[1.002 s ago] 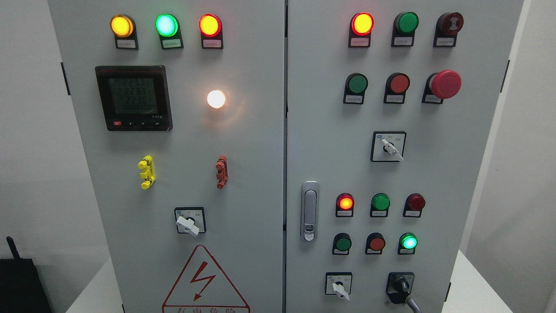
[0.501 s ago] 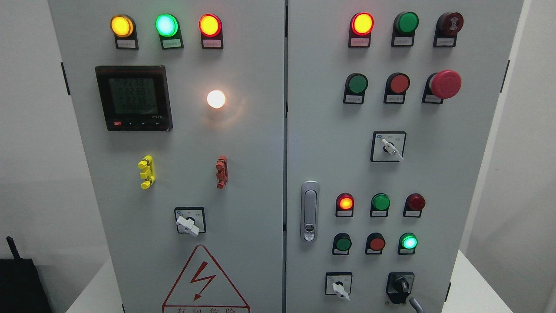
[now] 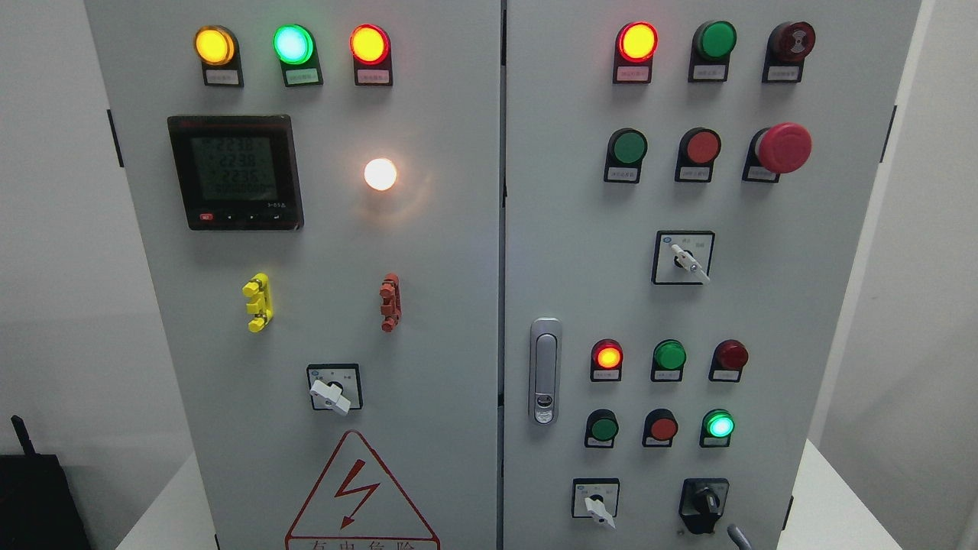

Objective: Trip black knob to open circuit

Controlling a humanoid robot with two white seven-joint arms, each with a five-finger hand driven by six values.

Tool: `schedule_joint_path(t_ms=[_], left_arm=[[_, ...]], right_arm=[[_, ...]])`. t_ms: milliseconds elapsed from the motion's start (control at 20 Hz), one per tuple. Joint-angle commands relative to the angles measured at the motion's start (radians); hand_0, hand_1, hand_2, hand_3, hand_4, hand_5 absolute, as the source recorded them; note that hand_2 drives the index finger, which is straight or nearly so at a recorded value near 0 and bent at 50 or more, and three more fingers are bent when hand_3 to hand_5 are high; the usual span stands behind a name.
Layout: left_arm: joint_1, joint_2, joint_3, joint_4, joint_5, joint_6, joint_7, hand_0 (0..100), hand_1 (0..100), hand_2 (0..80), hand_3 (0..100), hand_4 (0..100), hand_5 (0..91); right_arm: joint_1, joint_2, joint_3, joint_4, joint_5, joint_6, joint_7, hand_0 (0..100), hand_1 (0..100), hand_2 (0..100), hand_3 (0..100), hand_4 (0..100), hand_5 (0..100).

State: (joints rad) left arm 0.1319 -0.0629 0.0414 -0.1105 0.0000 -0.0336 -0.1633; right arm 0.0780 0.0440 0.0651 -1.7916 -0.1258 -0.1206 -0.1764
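The black knob (image 3: 707,503) sits at the frame's lower right, handle roughly upright, with neither hand visible, so their state cannot be told.

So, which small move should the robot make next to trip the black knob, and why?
Probably keep drawing the right hand away from the black knob at the lower right of the right cabinet door. No hand touches the knob; only a grey tip, seemingly of the right arm, shows at the bottom edge just below it.
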Motion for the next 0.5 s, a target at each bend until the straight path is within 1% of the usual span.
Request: schedule_joint_path(t_ms=[0,100,150,200,251,351,401,451], left_arm=[[0.000,0.000,0.000,0.000,-0.023,-0.006,-0.001,12,39,0.0,0,0,0.0],[0.000,0.000,0.000,0.000,-0.023,-0.006,-0.001,12,39,0.0,0,0,0.0],[0.000,0.000,0.000,0.000,-0.023,-0.005,-0.001,12,39,0.0,0,0,0.0],[0.000,0.000,0.000,0.000,-0.023,-0.006,-0.001,12,39,0.0,0,0,0.0],[0.000,0.000,0.000,0.000,-0.023,-0.006,-0.001,12,39,0.0,0,0,0.0],[0.000,0.000,0.000,0.000,-0.023,-0.006,-0.001,12,39,0.0,0,0,0.0],[0.000,0.000,0.000,0.000,-0.023,-0.006,-0.001,12,39,0.0,0,0,0.0],[0.000,0.000,0.000,0.000,-0.023,-0.006,-0.001,12,39,0.0,0,0,0.0]], right_arm=[[0.016,0.007,-0.002,-0.018,0.000,-0.001,-0.003,0,0,0,100,100,99],[0.026,0.008,-0.002,-0.029,-0.002,-0.001,0.000,0,0,0,100,95,94],[0.035,0.008,-0.002,-0.040,-0.011,-0.001,0.000,0,0,0,100,94,92],[0.046,0.008,-0.002,-0.051,-0.018,-0.001,0.003,0,0,0,99,87,85],[0.058,0.008,-0.001,-0.060,-0.021,-0.001,0.003,0,0,0,95,85,83],[0.080,0.008,-0.001,-0.074,-0.021,-0.001,0.005,0,0,0,94,84,81],[0.092,0.008,-0.001,-0.083,-0.021,-0.002,0.005,0,0,0,90,80,78],[0.104,0.008,-0.002,-0.092,-0.021,-0.002,0.005,0,0,0,90,80,78]])
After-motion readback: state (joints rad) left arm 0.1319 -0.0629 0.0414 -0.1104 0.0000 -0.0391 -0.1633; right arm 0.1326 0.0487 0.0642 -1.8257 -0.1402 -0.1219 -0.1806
